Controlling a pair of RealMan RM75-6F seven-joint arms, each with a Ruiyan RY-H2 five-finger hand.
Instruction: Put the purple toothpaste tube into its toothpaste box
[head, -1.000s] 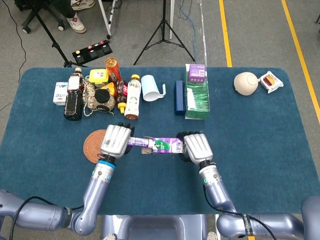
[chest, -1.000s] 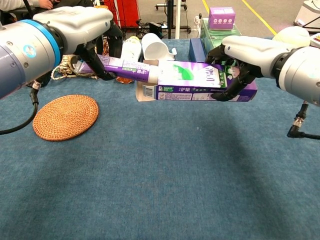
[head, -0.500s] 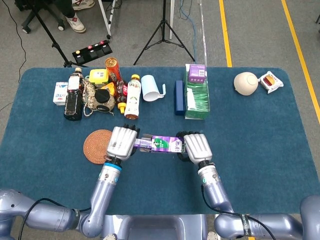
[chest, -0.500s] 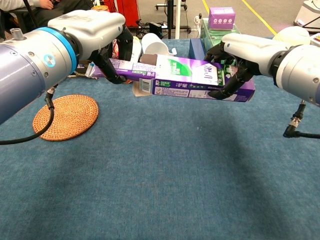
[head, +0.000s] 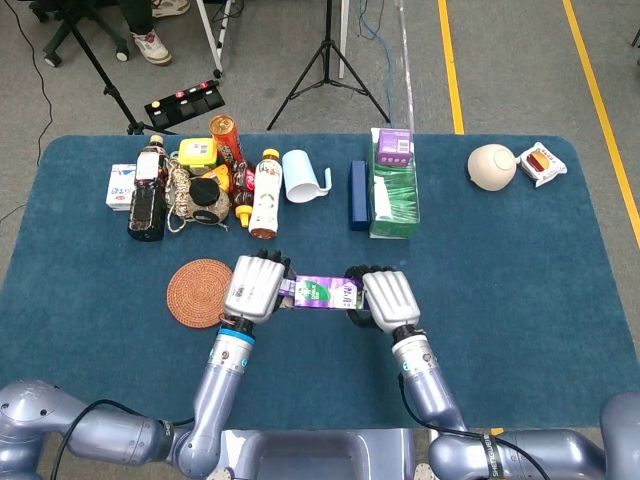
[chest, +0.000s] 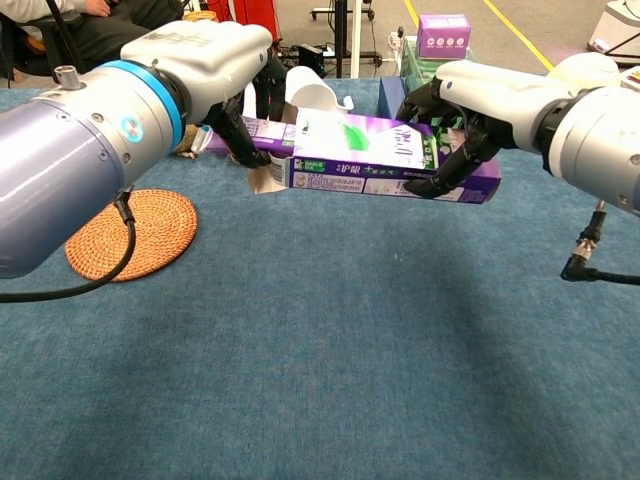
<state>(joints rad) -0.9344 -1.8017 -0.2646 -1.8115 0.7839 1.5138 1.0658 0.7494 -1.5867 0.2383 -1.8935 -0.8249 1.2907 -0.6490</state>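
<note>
A dark blue carpet-like cloth covers the table (head: 520, 290); beyond its far edge lies grey floor with yellow tape lines (head: 450, 70), a black tripod (head: 328, 62) and a power strip with red buttons (head: 185, 100). Along the back of the table stand a dark drink bottle (head: 146, 190), a white bottle with a yellow cap (head: 266, 192), a pale blue cup lying on its side (head: 302, 176), a navy box (head: 358, 195), a green box (head: 394, 200) with a small purple box on top (head: 393, 146), and a cream-coloured bowl-shaped object (head: 492, 166). A round woven coaster (head: 198, 291) lies near the left hand.

The toothpaste box (chest: 385, 158) is purple and white with a green swirl on its upper face and small print along its side; it is held lengthwise above the cloth, between the two hands. Its open flap end faces the left hand. The purple toothpaste tube (chest: 245, 135) is only partly inside that opening, with about half its purple length and its flat crimped end showing.

The left hand (chest: 215, 70) grasps the exposed tail of the tube, fingers curled down around it. The right hand (chest: 470, 95) grips the far end of the box, dark fingertips (chest: 430, 185) wrapped under it.
</note>
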